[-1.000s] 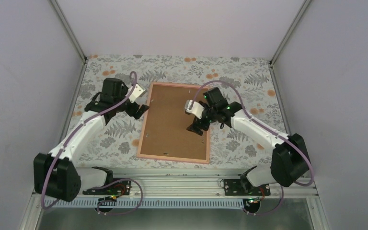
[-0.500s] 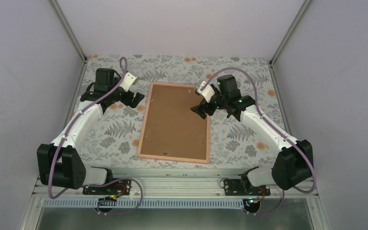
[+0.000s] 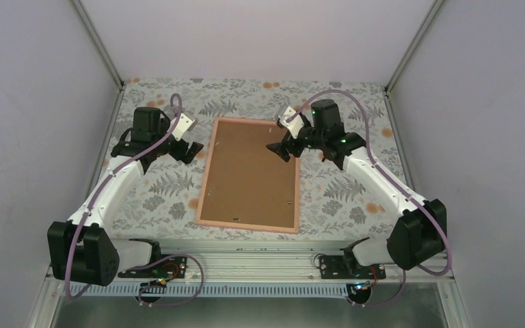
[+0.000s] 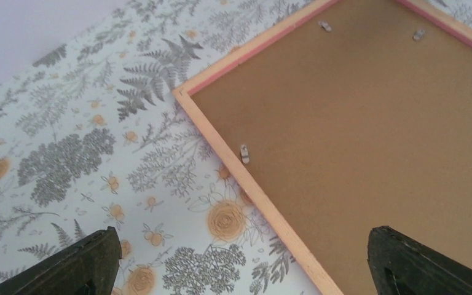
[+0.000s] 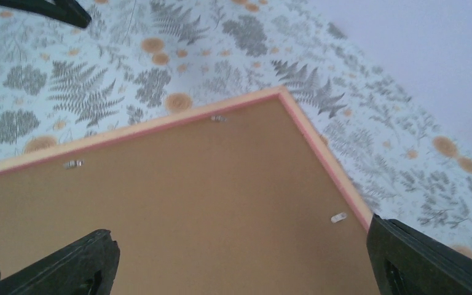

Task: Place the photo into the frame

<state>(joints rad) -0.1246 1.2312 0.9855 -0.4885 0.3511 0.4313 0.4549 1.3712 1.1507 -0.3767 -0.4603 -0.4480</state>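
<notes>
Left end effector (image 3: 193, 150): jaws wide open, empty, hovering off the counter (image 3: 342, 198) just outside the frame's (image 3: 246, 226) far-left corner. Right end effector (image 3: 280, 152): also wide open and empty, above the far-right corner, tips over the board (image 3: 249, 174).

My read is that the step in hand is tab work at the far corners. I can't tell whether that means locking or freeing the board.
- Come down on one tab (image 4: 244, 153) at a time with a single fingertip, and push flat along the board.
- Use the other arm to pin the rail so the frame doesn't skate on the cloth.
- Stay off the thin rail with the tips, since it looks easy to chip or lever up.

The frame lies face down mid-counter, long sides running near to far, with its near short edge close to the counter's near edge. It has a thin pink-orange rail. The brown board sits flush inside it, with small metal tabs spaced along the inner edge.

The photo isn't visible in any view. It may be under the board, but that can't be confirmed.
</notes>
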